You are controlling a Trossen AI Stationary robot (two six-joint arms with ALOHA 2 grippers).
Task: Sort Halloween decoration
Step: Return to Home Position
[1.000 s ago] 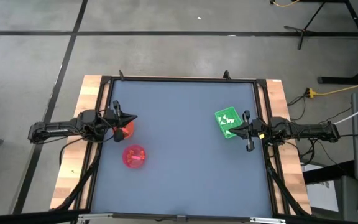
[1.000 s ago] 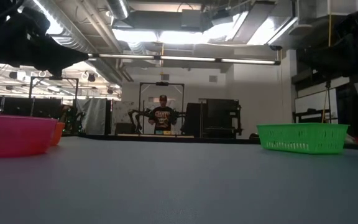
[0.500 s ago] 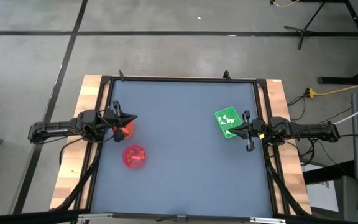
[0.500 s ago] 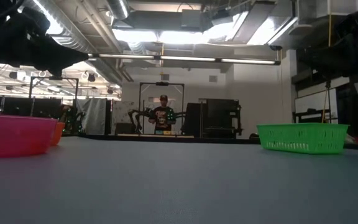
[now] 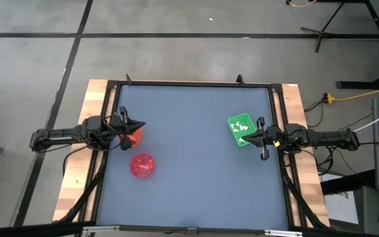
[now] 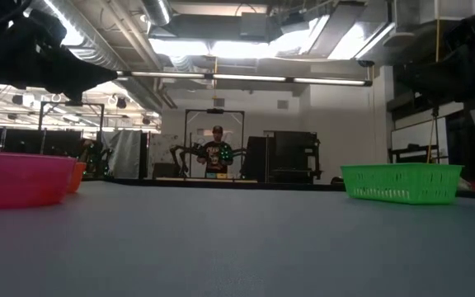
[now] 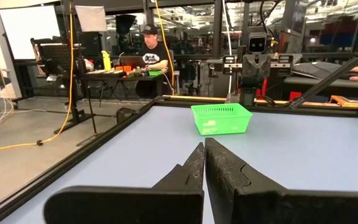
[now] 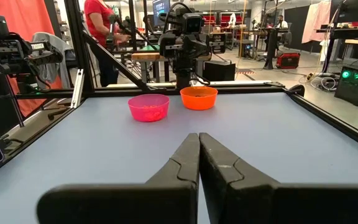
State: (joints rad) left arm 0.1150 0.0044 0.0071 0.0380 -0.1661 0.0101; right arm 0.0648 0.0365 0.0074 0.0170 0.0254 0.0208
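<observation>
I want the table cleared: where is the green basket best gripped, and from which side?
Take the green basket by its wall on the right arm's side, coming down from above, one finger inside and one outside. It stands upright, open-topped, with thin latticed walls, and looks too wide to span. The right end effector, shut now, hangs near that edge and must open first.

We see white irregular pieces (image 5: pixel 240 128) lying scattered inside the green tray (image 5: pixel 229 122); any dark or orange pieces are too small to make out.
</observation>
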